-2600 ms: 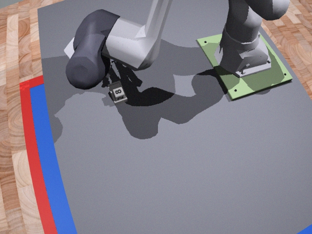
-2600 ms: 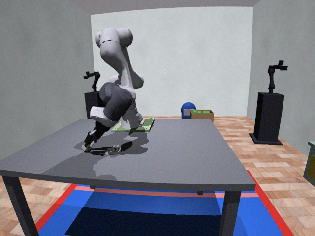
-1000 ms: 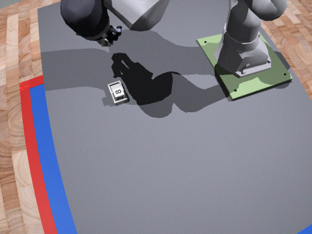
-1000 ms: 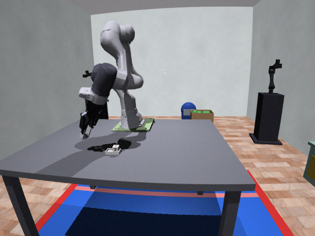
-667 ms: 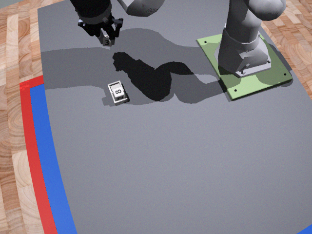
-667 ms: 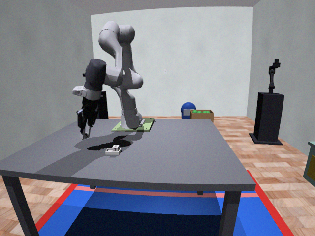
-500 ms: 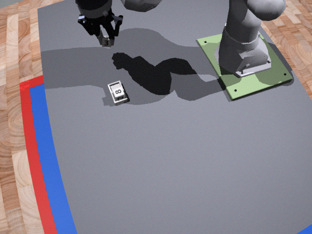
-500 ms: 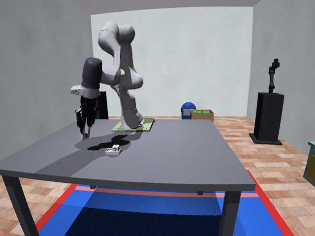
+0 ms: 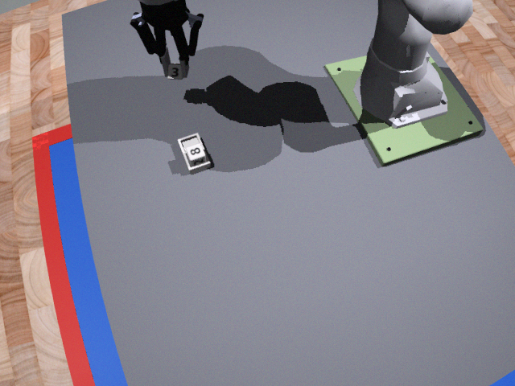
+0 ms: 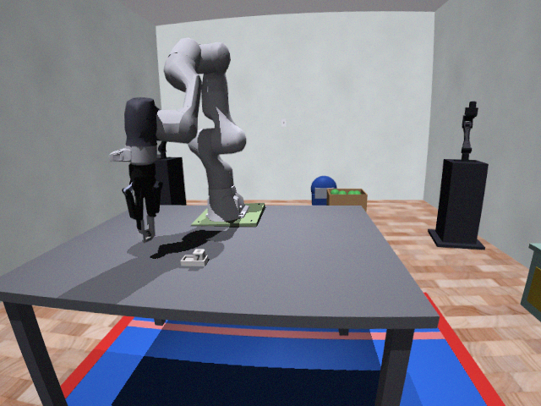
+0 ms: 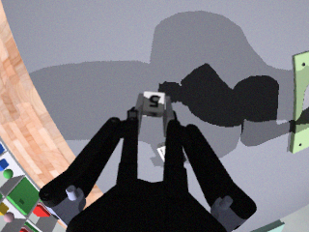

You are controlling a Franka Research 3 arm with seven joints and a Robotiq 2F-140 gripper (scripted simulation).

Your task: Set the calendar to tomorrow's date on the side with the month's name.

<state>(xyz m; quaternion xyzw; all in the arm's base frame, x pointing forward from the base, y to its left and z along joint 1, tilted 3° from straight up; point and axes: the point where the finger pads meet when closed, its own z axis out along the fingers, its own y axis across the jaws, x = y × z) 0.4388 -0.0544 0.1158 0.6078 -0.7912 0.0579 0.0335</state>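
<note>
Your black two-finger gripper (image 9: 176, 68) (image 10: 147, 234) (image 11: 154, 102) pointed downward, its fingertips pinching a small white cube with black digits (image 9: 175, 71) (image 10: 147, 236) (image 11: 154, 102) above the grey table (image 9: 290, 249) (image 10: 305, 271) (image 11: 232, 164). The top view showed a 3 on one of its faces, the wrist view a 5 on another. The white rectangular open tray (image 9: 201, 169) (image 10: 192, 264) stood below and slightly right of the fingers in the top view, on the table. A second white cube, marked 8 on top (image 9: 195, 152) (image 10: 199, 252), occupied its lower end there; the upper end, nearer your gripper, lay vacant. In my judgement, your coming move required travel toward that vacant end, aligned with the tray's long axis.
</note>
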